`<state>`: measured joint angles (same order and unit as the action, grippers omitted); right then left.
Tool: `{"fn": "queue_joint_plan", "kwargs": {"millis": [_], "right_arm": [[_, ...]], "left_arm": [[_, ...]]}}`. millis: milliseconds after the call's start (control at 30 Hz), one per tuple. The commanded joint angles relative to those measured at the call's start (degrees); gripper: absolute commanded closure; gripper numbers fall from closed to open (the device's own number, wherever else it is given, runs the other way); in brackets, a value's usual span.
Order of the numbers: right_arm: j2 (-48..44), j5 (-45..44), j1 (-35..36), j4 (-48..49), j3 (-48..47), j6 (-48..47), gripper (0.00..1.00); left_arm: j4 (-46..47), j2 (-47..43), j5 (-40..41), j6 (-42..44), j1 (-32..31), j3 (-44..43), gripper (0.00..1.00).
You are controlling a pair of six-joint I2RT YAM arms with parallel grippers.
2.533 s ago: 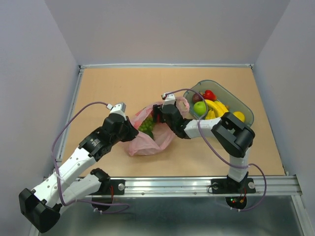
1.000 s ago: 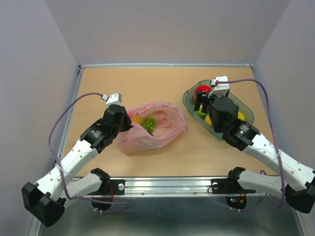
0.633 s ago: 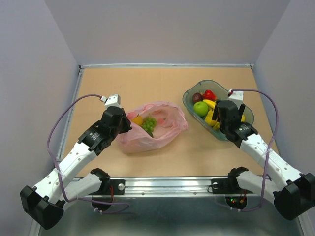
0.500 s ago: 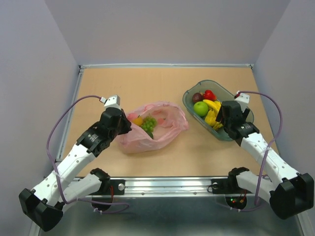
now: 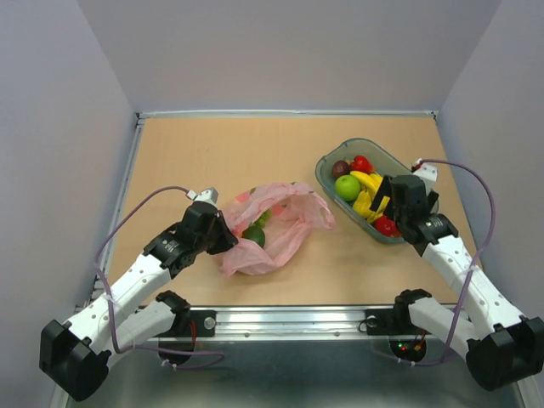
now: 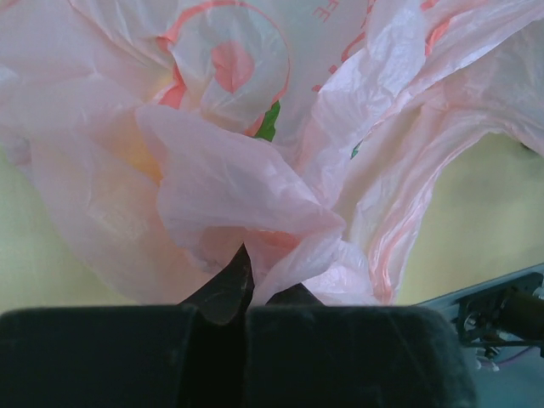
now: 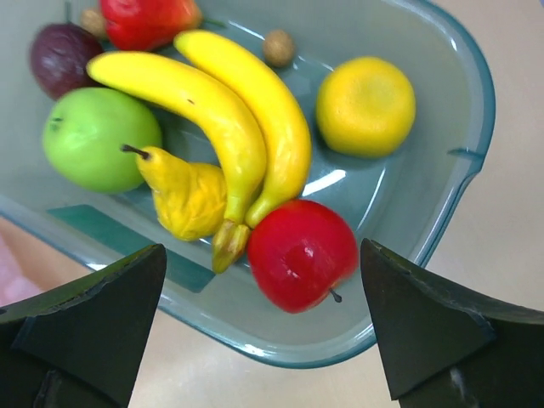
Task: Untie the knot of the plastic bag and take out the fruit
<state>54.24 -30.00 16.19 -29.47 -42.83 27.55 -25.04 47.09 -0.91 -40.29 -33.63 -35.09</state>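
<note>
Left gripper (image 5: 226, 237): it is being kept closed on a fold of the plastic bag (image 5: 280, 223), at the bag's left edge. In the left wrist view the thin pink film is being pinched between the dark fingers (image 6: 223, 289), with the rest of the bag billowing above them.

Plastic bag: it is being observed crumpled on the table (image 5: 212, 153), left of centre and close to the tray (image 7: 473, 81). Two green fruits are being seen inside it, just beside the left gripper.

Right gripper (image 5: 385, 204): it is being held above the near part of the tray, jaws spread wide, with nothing between them.

Tray contents, as being recorded from the right wrist view: green apple (image 7: 100, 138), yellow pear (image 7: 183, 197), two bananas (image 7: 234, 119), red round fruit (image 7: 302, 253), orange-yellow fruit (image 7: 365, 106) and dark purple fruit (image 7: 58, 58). The red round fruit is being noted against the near wall, touching the banana tips.
</note>
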Motion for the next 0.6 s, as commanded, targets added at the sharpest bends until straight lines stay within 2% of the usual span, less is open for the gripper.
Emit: {"fn": "queue_joint_plan", "kwargs": {"millis": [0, 167, 400, 533, 567], "right_arm": [[-2.8, 5.4, -0.1, -0.2, -8.0, -6.7, 0.00], [-3.7, 24.4, 0.0, 1.1, -14.2, -11.8, 0.01], [0.6, 42.3, 1.3, 3.3, -21.4, -11.3, 0.04], [3.1, 44.3, 6.1, 5.3, -24.4, -9.6, 0.04], [4.6, 43.5, 9.2, 5.4, -25.6, -9.4, 0.05]], "left_arm": [[3.8, 0.9, -1.4, -0.6, 0.3, 0.0, 1.00], [3.7, 1.1, 2.6, -0.1, 0.3, -2.7, 1.00], [4.2, 2.7, 5.4, 0.8, 0.3, -4.5, 1.00], [4.7, 3.8, 5.5, 0.7, 0.3, -3.9, 1.00], [5.1, 3.8, 5.5, 0.5, 0.3, -3.8, 1.00]]}}
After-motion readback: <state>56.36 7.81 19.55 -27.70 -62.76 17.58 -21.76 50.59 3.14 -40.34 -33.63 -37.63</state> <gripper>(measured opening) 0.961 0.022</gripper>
